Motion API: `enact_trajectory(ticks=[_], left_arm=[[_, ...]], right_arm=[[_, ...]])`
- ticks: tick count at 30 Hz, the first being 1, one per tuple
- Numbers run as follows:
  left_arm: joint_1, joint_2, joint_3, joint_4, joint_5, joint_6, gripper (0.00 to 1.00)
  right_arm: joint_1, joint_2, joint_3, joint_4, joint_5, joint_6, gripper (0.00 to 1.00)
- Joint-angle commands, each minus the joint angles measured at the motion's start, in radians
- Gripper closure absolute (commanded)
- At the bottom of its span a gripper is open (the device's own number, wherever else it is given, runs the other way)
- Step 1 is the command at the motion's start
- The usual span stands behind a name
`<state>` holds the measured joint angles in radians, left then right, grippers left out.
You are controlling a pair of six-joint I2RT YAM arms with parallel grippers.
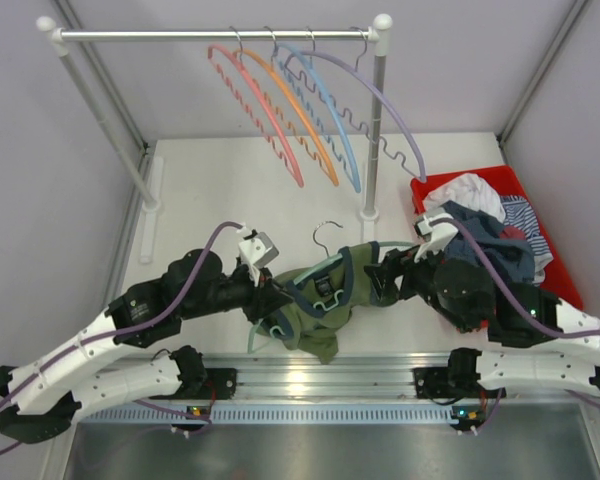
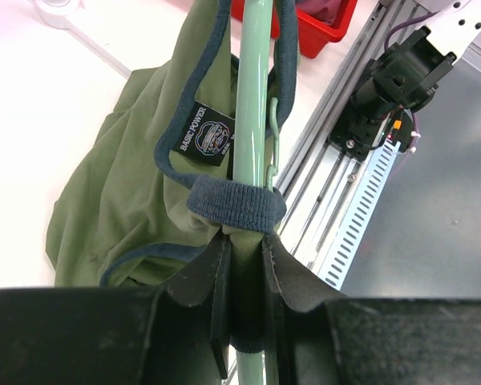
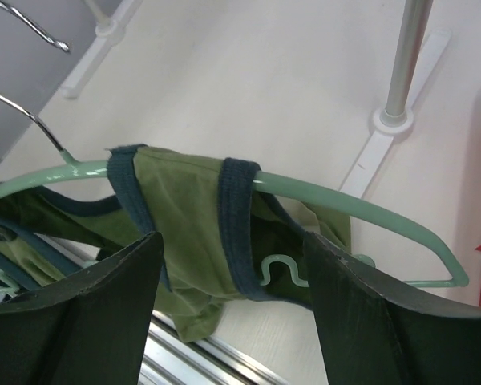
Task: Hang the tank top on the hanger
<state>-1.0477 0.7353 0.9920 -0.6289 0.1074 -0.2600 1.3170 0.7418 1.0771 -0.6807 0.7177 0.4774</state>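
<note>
The olive-green tank top (image 1: 315, 310) with navy trim hangs bunched on the green hanger (image 1: 332, 268), held high over the front part of the table. The metal hook (image 1: 325, 233) points to the back. My left gripper (image 1: 272, 300) is shut on the hanger's left end together with a navy-trimmed strap. In the left wrist view (image 2: 244, 245) the hanger bar (image 2: 252, 96) runs out from between the jaws, and the shirt (image 2: 120, 200) drapes to its left. My right gripper (image 1: 385, 278) is open. In the right wrist view (image 3: 232, 269) its fingers straddle the other strap (image 3: 184, 208), which is looped over the hanger arm (image 3: 369, 204), without touching it.
A clothes rail (image 1: 220, 35) at the back carries pink (image 1: 255, 110), orange (image 1: 300, 115), blue (image 1: 330, 110) and purple (image 1: 380, 100) hangers. Its right post foot (image 1: 369, 212) stands behind the hanger. A red bin (image 1: 540, 250) of mixed clothes sits at the right. A metal rail (image 1: 310, 375) lines the near edge.
</note>
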Motion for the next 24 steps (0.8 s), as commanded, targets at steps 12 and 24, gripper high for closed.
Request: enact_trajectory(ticks=[12, 24], left_arm=[[0.002, -0.053, 0.08, 0.048, 0.002, -0.012, 1.0], [0.002, -0.085, 0.109, -0.038, -0.078, -0.021, 1.0]], right_arm=[[-0.097, 0.016, -0.082, 0.194, -0.103, -0.043, 0.77], [-0.13, -0.029, -0.01, 0.087, -0.063, -0.02, 0.95]])
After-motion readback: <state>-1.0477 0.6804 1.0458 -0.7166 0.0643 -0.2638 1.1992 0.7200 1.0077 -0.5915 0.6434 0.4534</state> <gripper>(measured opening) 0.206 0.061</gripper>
